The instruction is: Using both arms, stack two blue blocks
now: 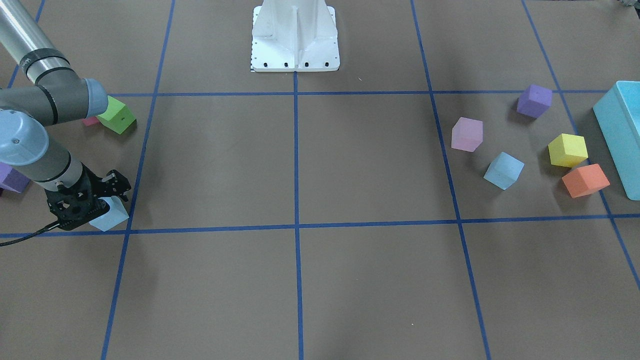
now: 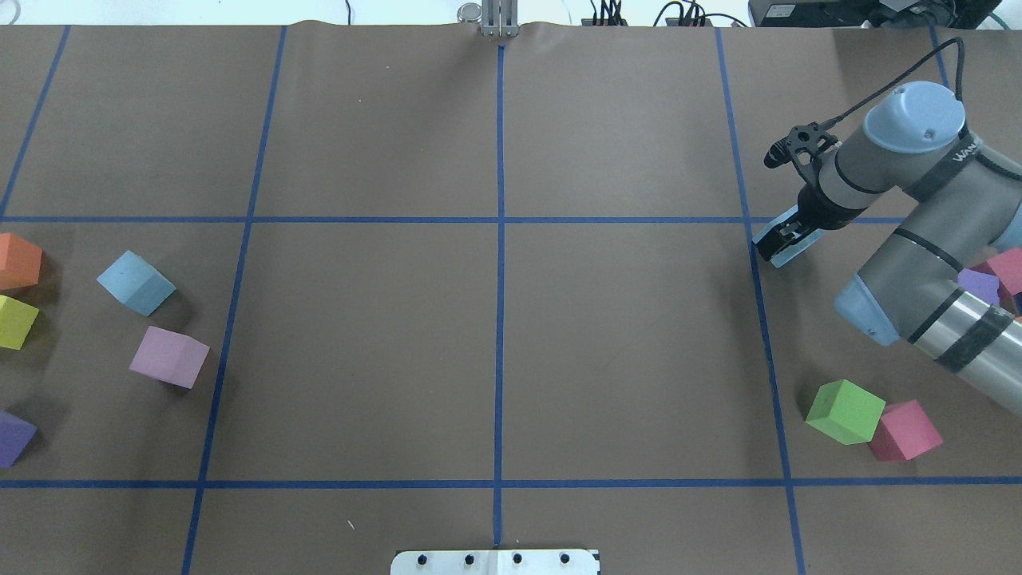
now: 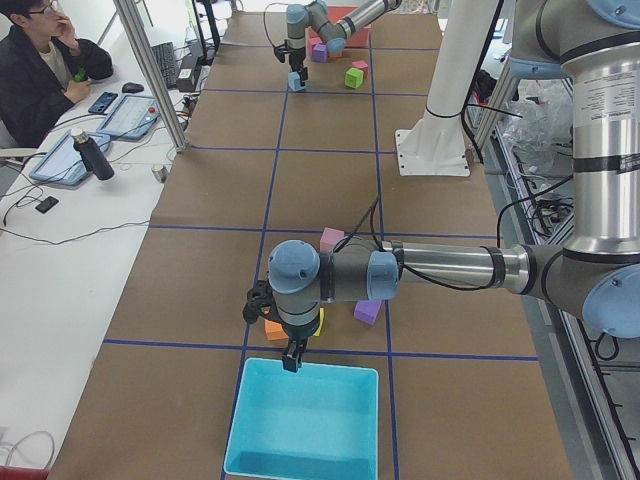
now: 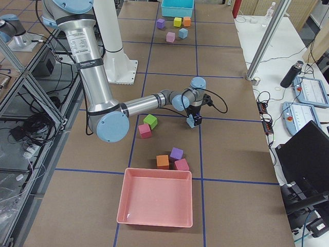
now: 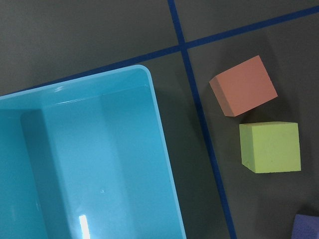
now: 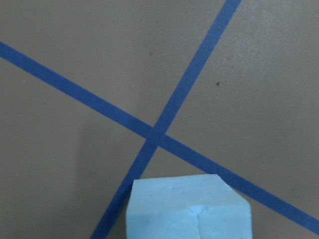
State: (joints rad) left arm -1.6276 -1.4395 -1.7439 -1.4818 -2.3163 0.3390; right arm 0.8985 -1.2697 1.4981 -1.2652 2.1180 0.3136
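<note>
My right gripper [image 2: 786,239] is closing on one pale blue block [image 1: 111,215], low over the table beside a tape crossing. That block fills the bottom of the right wrist view [image 6: 187,211]. The second blue block [image 1: 503,170] lies free on the far side of the table, also in the overhead view [image 2: 136,282], between a pink cube and a yellow cube. My left gripper [image 3: 291,358] shows only in the exterior left view, hanging over the far rim of the turquoise bin [image 3: 305,425]. I cannot tell whether it is open or shut.
Pink [image 1: 467,134], purple [image 1: 534,100], yellow [image 1: 567,150] and orange [image 1: 585,180] cubes surround the free blue block, beside the turquoise bin [image 1: 622,135]. Green [image 2: 845,411] and red [image 2: 905,431] cubes lie near my right arm. A pink tray [image 4: 156,203] sits beyond them.
</note>
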